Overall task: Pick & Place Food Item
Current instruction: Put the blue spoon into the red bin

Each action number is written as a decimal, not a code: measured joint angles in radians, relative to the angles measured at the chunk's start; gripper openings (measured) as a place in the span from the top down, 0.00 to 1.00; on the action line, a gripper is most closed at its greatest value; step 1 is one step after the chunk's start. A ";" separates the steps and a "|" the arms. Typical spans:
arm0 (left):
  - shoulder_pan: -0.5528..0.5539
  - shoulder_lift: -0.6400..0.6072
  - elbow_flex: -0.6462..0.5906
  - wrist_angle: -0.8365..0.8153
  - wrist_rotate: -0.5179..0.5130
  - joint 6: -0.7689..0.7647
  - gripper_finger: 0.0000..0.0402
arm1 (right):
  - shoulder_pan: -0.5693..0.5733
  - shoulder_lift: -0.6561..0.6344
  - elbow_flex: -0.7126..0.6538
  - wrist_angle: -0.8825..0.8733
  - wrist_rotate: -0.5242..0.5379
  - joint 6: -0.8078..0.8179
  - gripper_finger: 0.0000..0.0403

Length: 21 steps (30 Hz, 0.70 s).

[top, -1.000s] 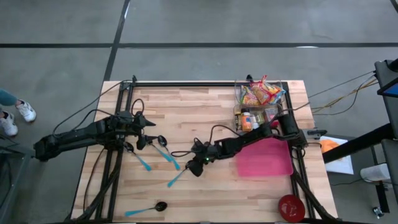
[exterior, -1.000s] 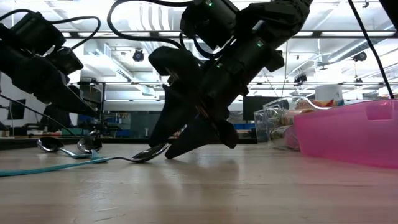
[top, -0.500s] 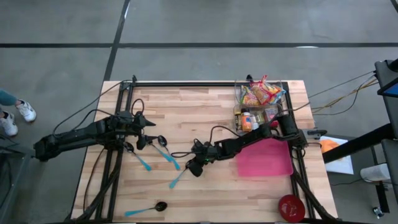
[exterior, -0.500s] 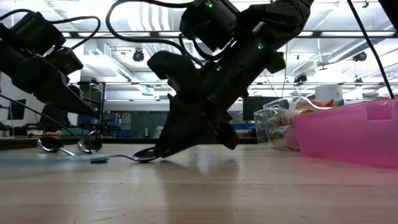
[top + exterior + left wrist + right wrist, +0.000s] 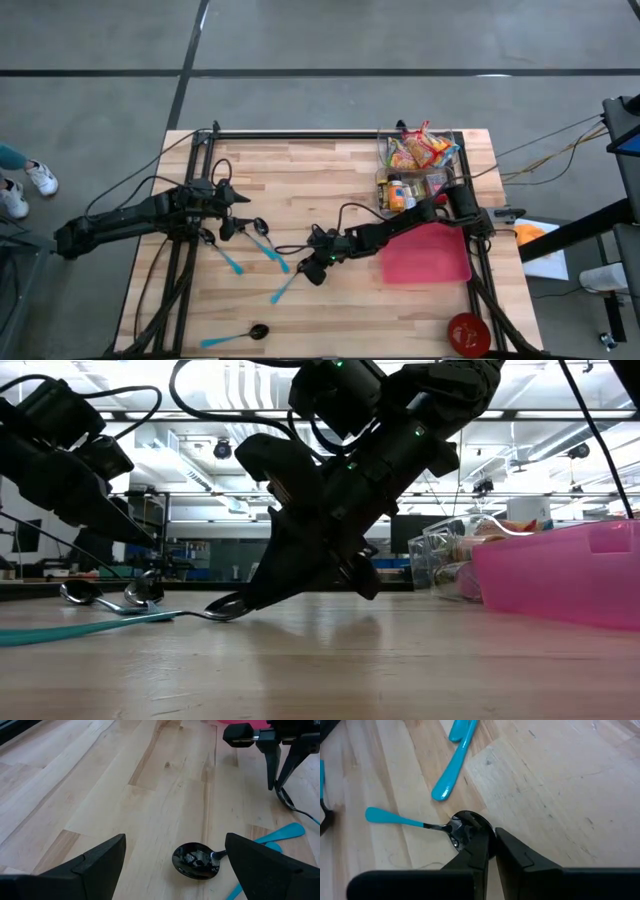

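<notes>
Currently I am pinching my right gripper (image 5: 489, 851) shut on the bowl of the blue-handled spoon (image 5: 422, 823), not yet secure, left of the pink tray (image 5: 425, 255). Next: reopening, closing on it again. Left gripper (image 5: 228, 205) is waiting, spread wide, farther left.

Four spoons (image 5: 285, 286) lay on the table (image 5: 330, 180), the tray (image 5: 425, 254) to their right and the food bin (image 5: 415, 165) behind it.

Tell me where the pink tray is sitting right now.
In the high view the pink tray lies on the table's right side, under the right arm, just in front of the clear snack bin and behind the red bowl.
</notes>
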 joint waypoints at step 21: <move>0.000 0.001 0.000 0.000 0.000 0.000 0.14 | 0.006 -0.082 -0.005 -0.072 0.013 -0.050 0.95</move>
